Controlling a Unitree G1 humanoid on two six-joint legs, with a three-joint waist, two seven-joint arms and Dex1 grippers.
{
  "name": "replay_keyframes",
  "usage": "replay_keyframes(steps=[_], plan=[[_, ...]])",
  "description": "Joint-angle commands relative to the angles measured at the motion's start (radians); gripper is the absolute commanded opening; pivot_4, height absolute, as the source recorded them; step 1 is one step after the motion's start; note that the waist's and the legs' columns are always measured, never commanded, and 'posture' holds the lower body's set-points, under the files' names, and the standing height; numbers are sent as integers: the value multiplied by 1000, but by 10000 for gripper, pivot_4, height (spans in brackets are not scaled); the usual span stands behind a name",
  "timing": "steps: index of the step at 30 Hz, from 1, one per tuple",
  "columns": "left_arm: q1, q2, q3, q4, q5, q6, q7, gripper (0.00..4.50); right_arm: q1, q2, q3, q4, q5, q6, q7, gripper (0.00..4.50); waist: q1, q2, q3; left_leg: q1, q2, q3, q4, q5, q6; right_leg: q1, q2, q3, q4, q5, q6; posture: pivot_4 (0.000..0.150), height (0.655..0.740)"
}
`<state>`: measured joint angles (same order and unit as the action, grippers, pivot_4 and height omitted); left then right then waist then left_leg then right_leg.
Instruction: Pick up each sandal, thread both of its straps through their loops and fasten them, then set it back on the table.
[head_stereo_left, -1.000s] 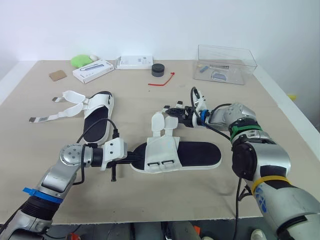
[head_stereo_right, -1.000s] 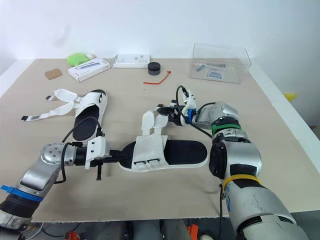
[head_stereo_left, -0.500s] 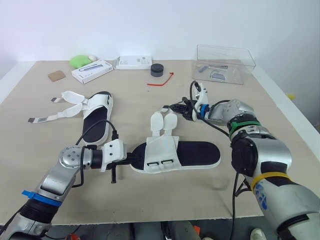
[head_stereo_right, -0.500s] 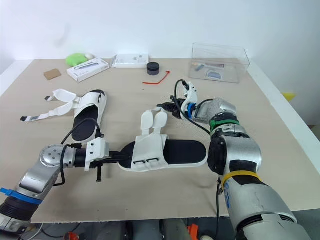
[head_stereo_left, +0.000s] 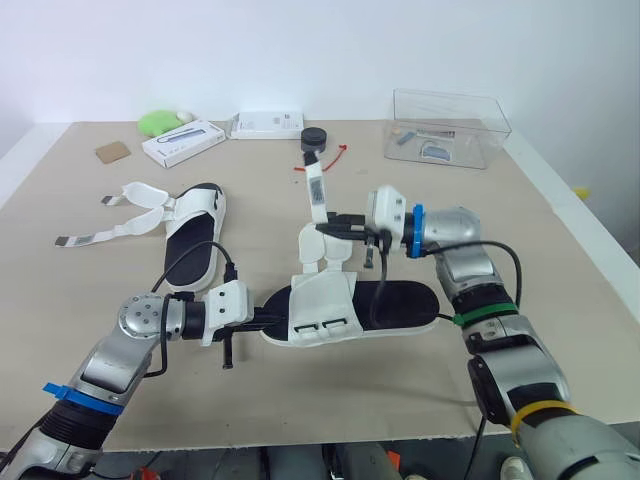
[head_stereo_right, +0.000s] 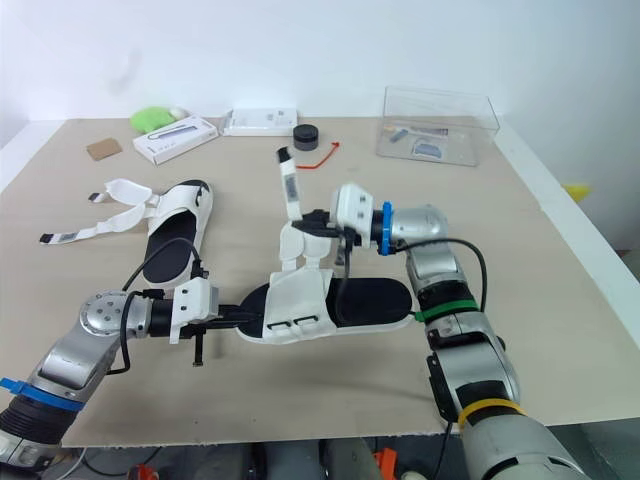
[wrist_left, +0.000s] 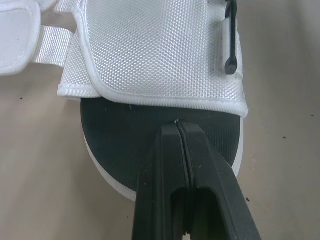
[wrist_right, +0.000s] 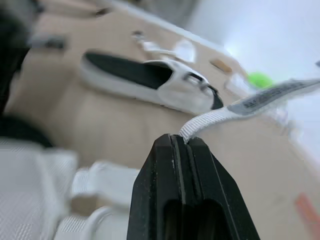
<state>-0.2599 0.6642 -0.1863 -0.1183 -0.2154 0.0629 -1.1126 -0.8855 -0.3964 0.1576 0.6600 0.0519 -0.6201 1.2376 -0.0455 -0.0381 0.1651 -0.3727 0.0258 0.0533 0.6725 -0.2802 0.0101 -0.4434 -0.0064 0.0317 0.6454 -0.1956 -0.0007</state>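
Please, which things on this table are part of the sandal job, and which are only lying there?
Part of the job:
near sandal
its strap, pinched by the right gripper
far sandal, straps loose
left gripper, on the near sandal's sole

Only lying there:
clear box
long white box
flat white box
black cap
red tie
green object
brown card

This looks like a robotics lab's test bench rather than a home or shop. A plain beige tabletop (head_stereo_left: 80, 290) stands against a bare white wall (head_stereo_left: 300, 50) and carries unrelated props. A clear plastic box (head_stereo_left: 450, 128) sits at the far edge. Left of it along that edge lie a black puck (head_stereo_left: 314, 138), a red tie (head_stereo_left: 335, 155), a flat white carton (head_stereo_left: 268, 124), a longer white carton (head_stereo_left: 186, 141), a green lump (head_stereo_left: 158, 122) and a cardboard scrap (head_stereo_left: 114, 151).
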Motion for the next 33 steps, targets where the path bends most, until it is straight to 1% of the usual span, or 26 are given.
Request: replay_keyframes(steps=[1, 3, 5, 7, 12, 14, 16, 17, 18, 19, 23, 24, 25, 26, 27, 30, 32, 33], plan=[[-4, 1, -6, 9, 8, -1, -6, 0, -20, -69, 70, 71, -138, -466, -30, 432, 0, 0, 0, 1, 0, 0, 0, 0, 0, 1, 0, 0, 0, 0, 0, 1500, 7400], [-7, -1, -8, 10, 8, -1, -9, 0, -48, -100, 108, 138, -225, -662, -81, 432, 0, 0, 0, 3, 0, 1, 0, 0, 0, 2, 1, 1, 0, 0, 0, 1500, 7400], [-12, -3, -11, 12, 8, 0, -12, 0, -94, -115, 101, 198, -345, -857, -143, 432, 0, 0, 0, 4, 0, 3, 0, 0, 0, 2, 1, 3, 1, -1, -1, 1500, 7400], [-17, -4, -12, 16, 7, 1, -15, 0, -124, -127, 87, 210, -464, -974, -213, 432, -1, 0, 0, 4, 0, 3, 0, 1, 0, 1, 2, 4, 1, -1, -1, 1500, 7400], [-21, -7, -15, 18, 6, 2, -18, 0, -148, -146, 107, 227, -571, -994, -405, 432, 0, 0, 0, 5, 1, 5, 0, 1, -1, 1, 2, 5, 2, -1, -1, 1500, 7400], [-23, -10, -18, 18, 7, 3, -19, 0, -158, -155, 128, 236, -585, -994, -468, 432, 0, 0, 0, 5, 1, 6, 0, 1, -1, 1, 2, 6, 2, -1, -1, 1500, 7400], [-25, -13, -21, 18, 6, 5, -20, 0, -177, -166, 163, 259, -567, -994, -511, 432, 0, 0, 0, 5, 1, 7, 0, 1, -1, 1, 2, 7, 2, -1, -1, 1500, 7400], [-26, -14, -22, 19, 7, 4, -20, 0, -185, -175, 190, 266, -550, -994, -529, 3449, 0, 0, 0, 5, 0, 8, 0, 1, -1, 1, 2, 8, 2, 0, -1, 1500, 7400], [-27, -15, -23, 20, 7, 5, -21, 0, -197, -183, 226, 288, -527, -994, -538, 7704, 0, 0, 0, 6, 0, 9, 0, 1, -1, 1, 1, 9, 2, 0, -1, 1500, 7400], [-29, -16, -23, 21, 6, 5, -22, 0, -205, -193, 259, 295, -505, -994, -550, 8647, -1, 0, 0, 6, 0, 9, 0, 1, -1, 1, 1, 9, 2, 0, -1, 1500, 7400], [-39, -17, -25, 26, 3, 9, -28, 0, -210, -256, 399, 274, -360, -967, -572, 26436, -1, 0, 0, 7, 0, 11, 0, 1, -1, 1, 2, 11, 2, 0, -1, 1500, 7400], [-42, -18, -25, 26, 0, 15, -31, 0, -200, -290, 440, 249, -297, -939, -558, 30352, -1, 0, 0, 7, 0, 11, 0, 1, -1, 1, 2, 11, 2, 0, -1, 1500, 7400], [-45, -19, -25, 25, -2, 18, -33, 0, -192, -314, 470, 228, -250, -917, -545, 35204, 0, 0, 0, 7, 0, 11, 0, 1, -1, 1, 2, 11, 2, 0, -1, 1500, 7400], [-47, -20, -25, 24, -5, 22, -35, 0, -178, -346, 497, 203, -196, -887, -523, 38248, 0, 0, 0, 6, 0, 11, 0, 1, -1, 1, 2, 11, 2, 0, -1, 1500, 7400], [-48, -21, -24, 24, -6, 25, -37, 0, -168, -370, 522, 178, -150, -861, -504, 43585, 0, 0, 0, 6, 0, 11, 0, 1, -1, 1, 2, 11, 2, 0, -1, 1500, 7400], [-55, -25, -27, 28, -5, 29, -42, 0, -102, -471, 557, 64, 8, -756, -431, 43585, 2, 0, 0, 6, 0, 10, 0, 0, 0, 1, 2, 11, 1, -1, 0, 1500, 7400], [-60, -26, -27, 32, -5, 30, -46, 0, -59, -515, 557, -18, 114, -669, -371, 43585, 2, 0, 0, 6, 0, 11, 0, 0, 0, 1, 2, 11, 1, -1, 0, 1500, 7400], [-63, -27, -28, 35, -5, 30, -49, 0, -21, -539, 540, -83, 194, -574, -327, 43585, 2, 0, 0, 6, 0, 11, 0, 0, 1, 1, 2, 11, 1, -1, 0, 1500, 7400]])
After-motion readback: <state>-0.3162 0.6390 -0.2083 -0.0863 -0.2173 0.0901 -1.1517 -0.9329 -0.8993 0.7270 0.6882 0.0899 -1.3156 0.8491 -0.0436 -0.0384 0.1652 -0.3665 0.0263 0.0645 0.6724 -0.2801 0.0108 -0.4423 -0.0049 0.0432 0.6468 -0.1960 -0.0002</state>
